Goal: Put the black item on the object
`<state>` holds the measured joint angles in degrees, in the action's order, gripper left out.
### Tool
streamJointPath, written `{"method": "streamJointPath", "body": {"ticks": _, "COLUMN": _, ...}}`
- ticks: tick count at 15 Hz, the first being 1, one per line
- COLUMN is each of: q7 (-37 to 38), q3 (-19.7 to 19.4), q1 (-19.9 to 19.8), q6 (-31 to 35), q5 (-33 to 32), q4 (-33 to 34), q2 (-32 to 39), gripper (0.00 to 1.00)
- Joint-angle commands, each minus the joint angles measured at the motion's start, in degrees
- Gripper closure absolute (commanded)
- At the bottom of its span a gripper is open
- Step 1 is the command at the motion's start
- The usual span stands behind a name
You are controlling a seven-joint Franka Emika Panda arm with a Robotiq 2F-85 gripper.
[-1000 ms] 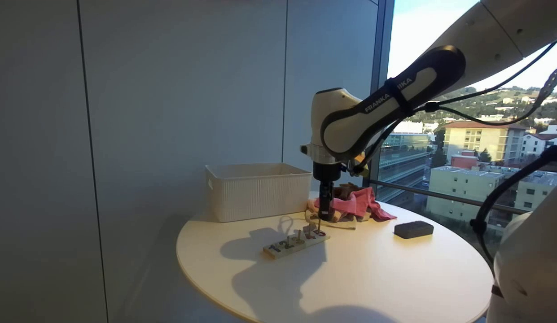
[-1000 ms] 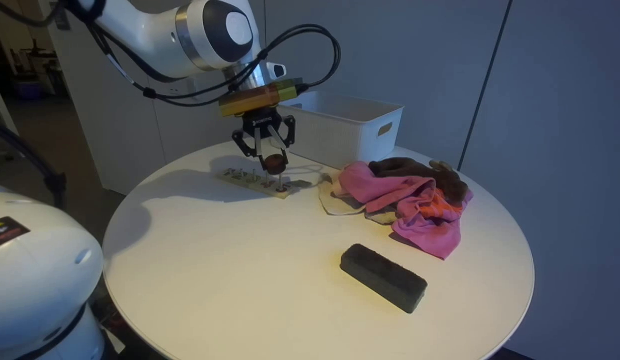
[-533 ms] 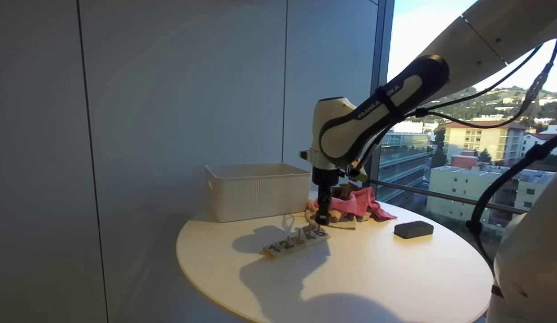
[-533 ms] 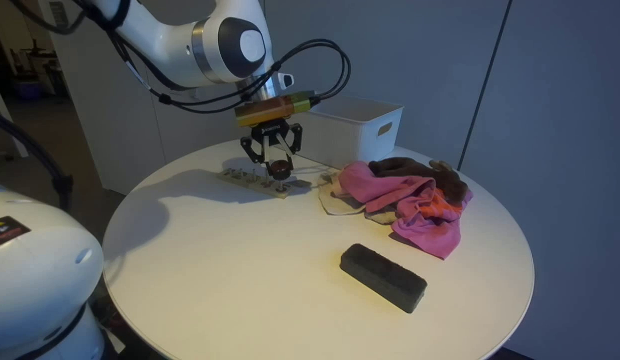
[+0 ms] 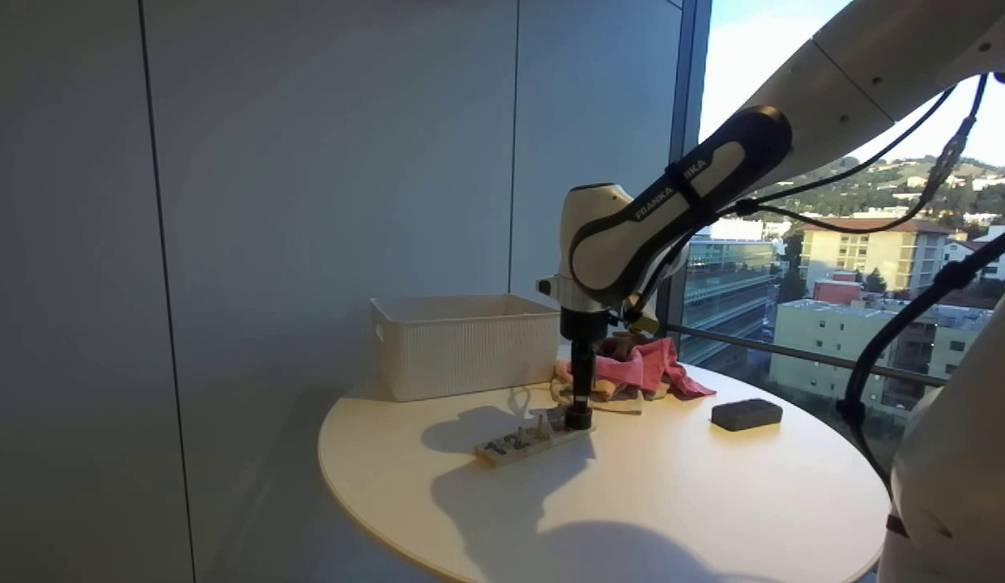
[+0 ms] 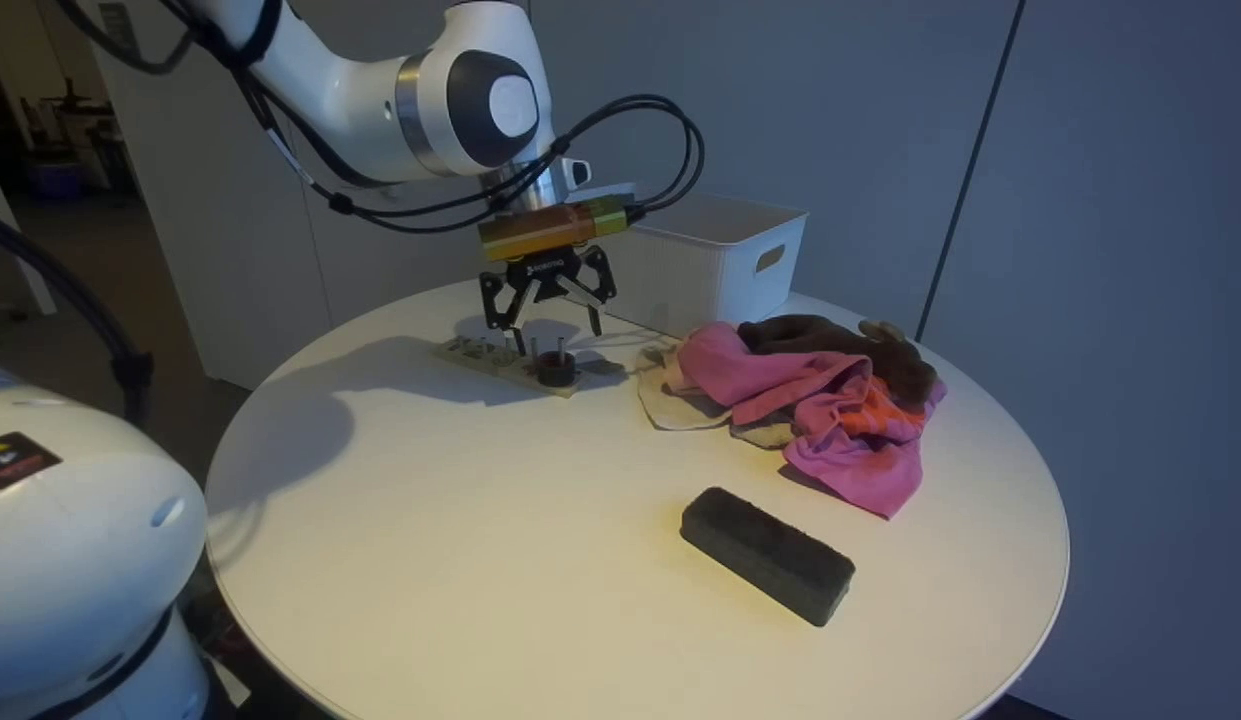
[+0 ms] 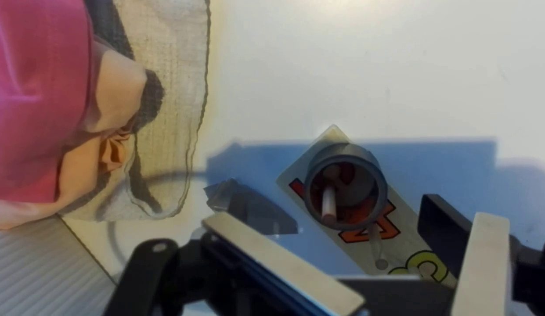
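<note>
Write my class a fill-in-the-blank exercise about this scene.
The number of pegs inside the black ring is ____.
The tool is ____, gripping nothing.
On the numbered board, the digit farthest from the black ring is ____.
The dark block rests on the round ____.
Missing words: one; open; 1; table.

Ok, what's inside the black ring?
Inside the black ring, a peg and some reddish print on the board show in the wrist view; what the ring covers can't be seen.
</note>
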<state>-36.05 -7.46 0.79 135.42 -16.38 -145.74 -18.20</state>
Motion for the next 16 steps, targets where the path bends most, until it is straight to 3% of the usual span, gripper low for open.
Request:
{"method": "streamJointPath", "body": {"ticks": 1, "q7": -2.5, "q3": -0.4, "q1": 0.4, "q6": 0.2, "q5": 2.6, "q4": 1.3, "q2": 0.6, "gripper": 0.00}}
{"method": "streamJointPath", "body": {"ticks": 16, "q7": -7.5, "q3": -1.4, "q1": -0.7, "q6": 0.6, "q5": 8.0, "q4": 5.7, "q2": 8.3, "gripper": 0.00}}
